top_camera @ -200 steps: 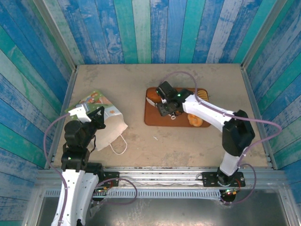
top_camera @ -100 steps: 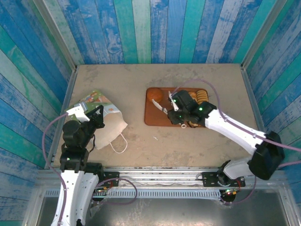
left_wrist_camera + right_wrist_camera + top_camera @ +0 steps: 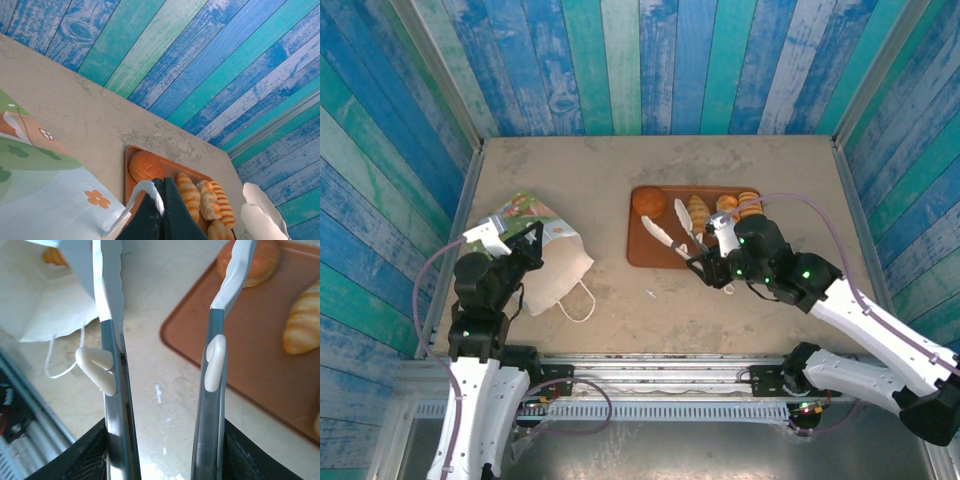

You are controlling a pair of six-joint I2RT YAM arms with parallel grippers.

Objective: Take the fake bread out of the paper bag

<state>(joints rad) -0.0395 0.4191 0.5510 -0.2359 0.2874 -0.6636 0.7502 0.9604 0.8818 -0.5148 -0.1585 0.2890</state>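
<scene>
a bread piece looks left in the bag, lying left of the right tool, mouth turned toward it. that tool is spread, empty; the bag is pinched by the left tool.

The left arm is raised from its base at the near left, elbow bent, with the wrist turned toward the far right. The left gripper is closed, its dark fingers pressed flat together, and a white loop of the paper bag appears to be pinched at their tips. The right arm is stretched from the near right, forward and to the left (forearm low, nearly level). The right gripper is pointed far-left; its long white-tipped fingers are seen parted, and nothing is gripped between them.
</scene>
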